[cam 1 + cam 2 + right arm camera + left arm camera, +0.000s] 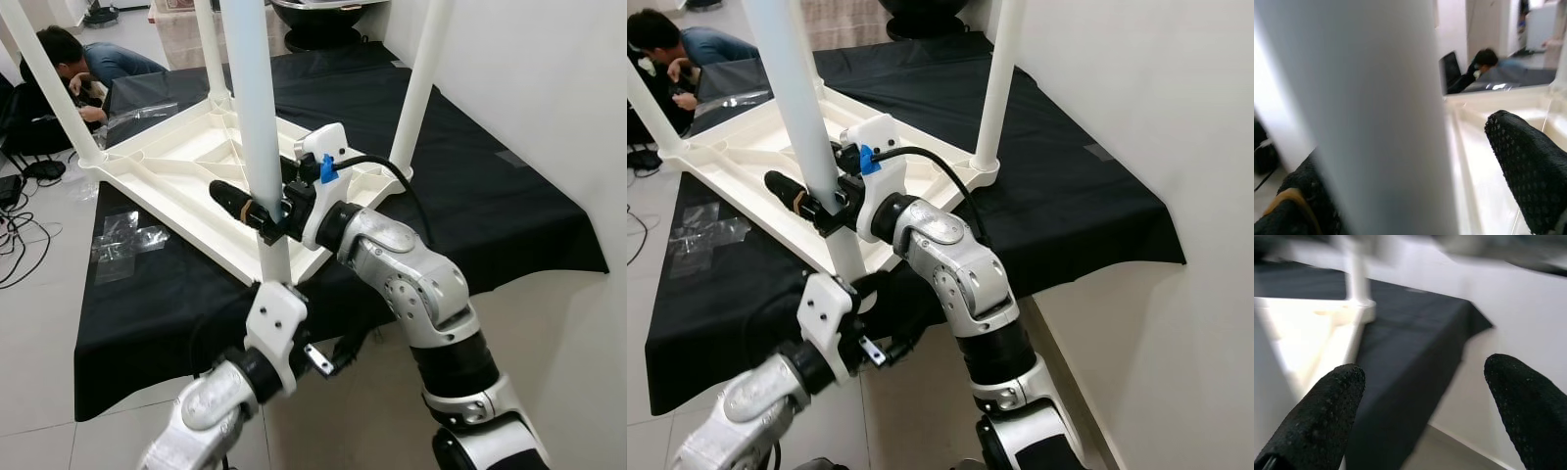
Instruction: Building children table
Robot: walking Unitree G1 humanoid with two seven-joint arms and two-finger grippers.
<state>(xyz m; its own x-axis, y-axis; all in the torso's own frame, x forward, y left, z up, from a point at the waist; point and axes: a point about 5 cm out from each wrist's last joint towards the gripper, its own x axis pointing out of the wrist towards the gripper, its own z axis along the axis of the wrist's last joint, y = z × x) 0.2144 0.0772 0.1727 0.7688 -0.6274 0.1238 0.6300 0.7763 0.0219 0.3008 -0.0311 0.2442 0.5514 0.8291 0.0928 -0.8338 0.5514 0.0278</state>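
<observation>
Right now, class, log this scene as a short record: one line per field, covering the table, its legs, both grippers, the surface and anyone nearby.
Table: white children's table lying upside down, legs pointing up
Surface: black cloth over a low platform
Near leg: pale leg upright at the table's near corner
Right gripper: right gripper around the near leg, one finger on each side
Left gripper: left gripper below the table's near corner, fingers apart, holding nothing
Other legs: three, standing at the other corners
Person: crouched person on the floor beyond the table
</observation>
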